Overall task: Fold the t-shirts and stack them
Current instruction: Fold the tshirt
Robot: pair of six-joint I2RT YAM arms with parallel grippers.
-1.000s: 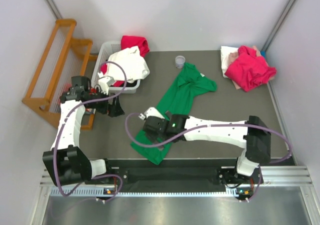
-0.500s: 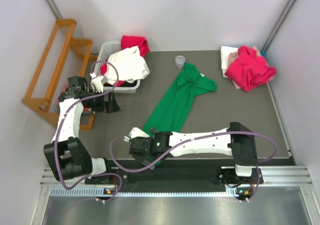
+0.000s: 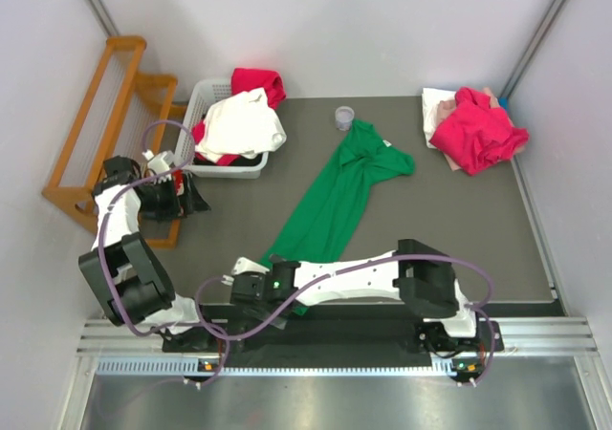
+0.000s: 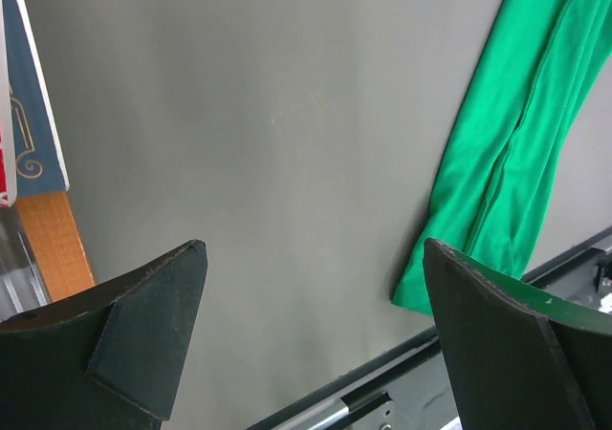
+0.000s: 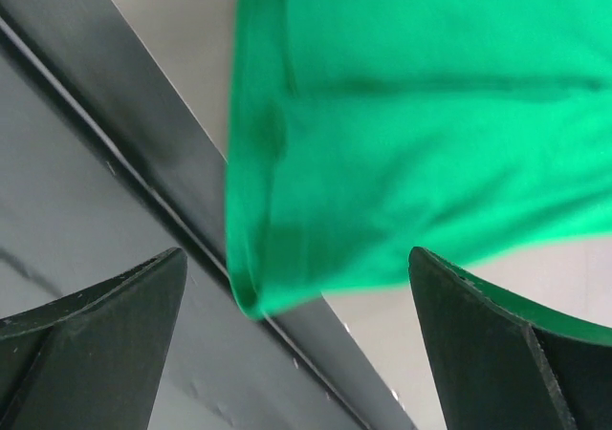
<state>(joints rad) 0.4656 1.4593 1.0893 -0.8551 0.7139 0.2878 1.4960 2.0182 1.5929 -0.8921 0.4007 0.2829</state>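
A: Where does the green shirt (image 3: pixel 335 196) lie?
B: Stretched across the bench (image 3: pixel 459 220) from 7 o'clock toward 1 o'clock, its lower end at the near edge.
A: And the tools?
B: The right tool (image 5: pixel 296 258) gapes wide over that end; the left tool (image 4: pixel 314 258) hangs at 9 o'clock, spread, holding nothing.

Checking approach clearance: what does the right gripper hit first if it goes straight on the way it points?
Likely the green t-shirt. Its hem corner lies centred ahead of the open right gripper, right by the black rail. Depth is unclear from the wrist view.
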